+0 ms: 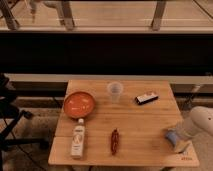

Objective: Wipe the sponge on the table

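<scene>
Rightward on table (142,125), sponge (172,136) against tool (181,144)

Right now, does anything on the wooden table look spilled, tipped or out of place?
Only the white plastic bottle, lying on its side at the front-left of the light-brown slatted wooden table; no spill shows. The clear plastic cup stands upright. The gripper sits at the small light-blue sponge near the right edge.
</scene>
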You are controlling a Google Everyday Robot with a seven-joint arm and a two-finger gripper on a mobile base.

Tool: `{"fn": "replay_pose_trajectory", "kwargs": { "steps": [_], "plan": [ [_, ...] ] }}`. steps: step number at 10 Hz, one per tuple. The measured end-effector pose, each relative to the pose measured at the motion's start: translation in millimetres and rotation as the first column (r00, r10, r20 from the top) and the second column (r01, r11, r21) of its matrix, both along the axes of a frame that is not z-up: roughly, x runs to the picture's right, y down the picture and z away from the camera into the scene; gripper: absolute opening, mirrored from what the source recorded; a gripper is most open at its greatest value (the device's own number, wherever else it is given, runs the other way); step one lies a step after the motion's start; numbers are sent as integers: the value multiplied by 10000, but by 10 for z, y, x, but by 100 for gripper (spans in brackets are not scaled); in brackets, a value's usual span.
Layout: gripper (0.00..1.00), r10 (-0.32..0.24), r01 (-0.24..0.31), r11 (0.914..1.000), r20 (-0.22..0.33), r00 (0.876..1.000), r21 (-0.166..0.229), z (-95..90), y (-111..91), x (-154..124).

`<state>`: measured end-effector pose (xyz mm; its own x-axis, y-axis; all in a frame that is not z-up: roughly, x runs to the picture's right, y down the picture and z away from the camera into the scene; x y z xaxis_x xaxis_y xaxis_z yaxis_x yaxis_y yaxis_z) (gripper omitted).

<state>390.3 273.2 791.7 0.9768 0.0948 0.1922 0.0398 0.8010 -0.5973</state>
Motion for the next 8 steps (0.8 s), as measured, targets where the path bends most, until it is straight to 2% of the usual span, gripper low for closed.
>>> {"fn": "replay_pose_trajectory", "kwargs": {
  "steps": [1,5,6,8],
  "plan": [
    [75,40,-39,10000,-98,9999,84,-12,-4,11],
    [36,-95,98,9994,-81,9999,327,-14,38,18],
    [23,-143,145,9992,-45,9999,371,-12,44,17],
    [7,-175,175,9991,12,9998,394,-6,55,13]
  ]
}}
